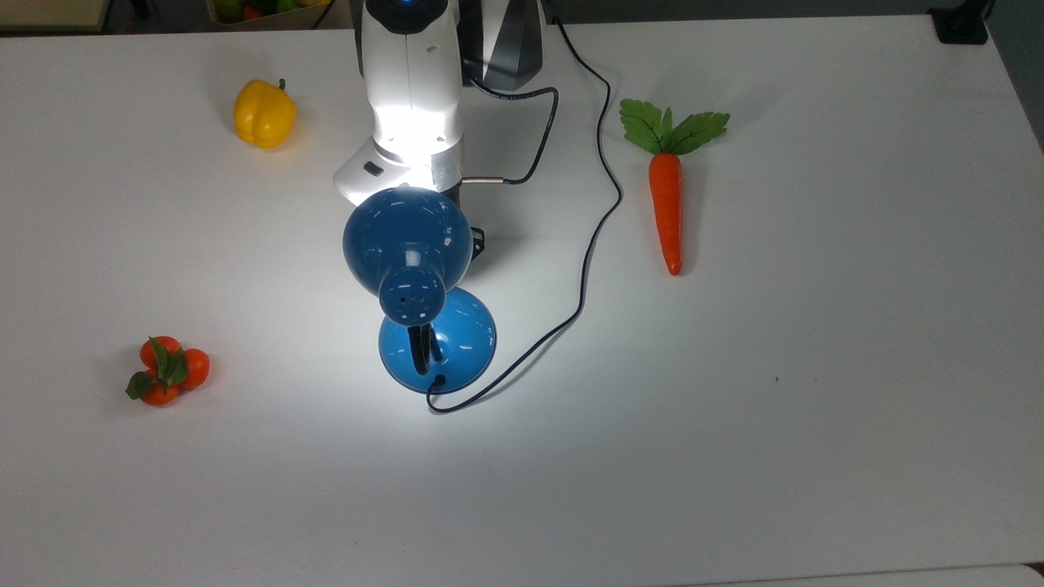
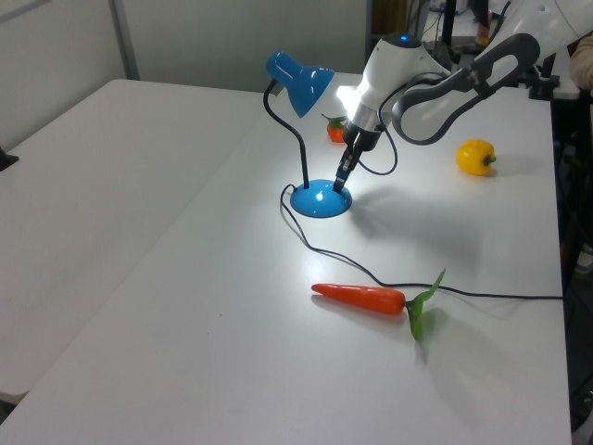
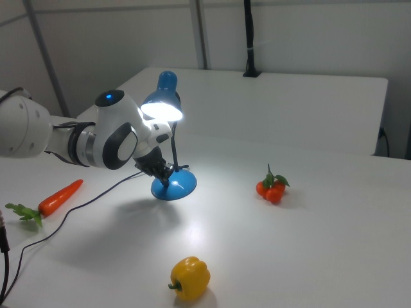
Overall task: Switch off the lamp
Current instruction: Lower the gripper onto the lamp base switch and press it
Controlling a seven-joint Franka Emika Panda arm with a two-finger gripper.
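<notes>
Reaching down, hand (image 2: 340, 178) tip on lit lamp (image 2: 320, 198) base.

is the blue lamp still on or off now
On: the glossy blue desk lamp has a glowing shade mouth and casts a bright pool on the white table.

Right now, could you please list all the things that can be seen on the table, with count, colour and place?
glossy blue desk lamp with dome shade: 1, blue with black gooseneck, table centre, lit
thin black cord: 1, black, from the lamp base towards the top view's upper edge
orange toy carrot with green leaves: 1, orange and green, top view's right
yellow toy bell pepper: 1, yellow, top view's upper left
cluster of small red tomatoes: 1, red with green leaves, top view's lower left
white table: 1, white, under everything
robot arm: 1, white and grey
hand: 1, dark, at the lamp base
</notes>
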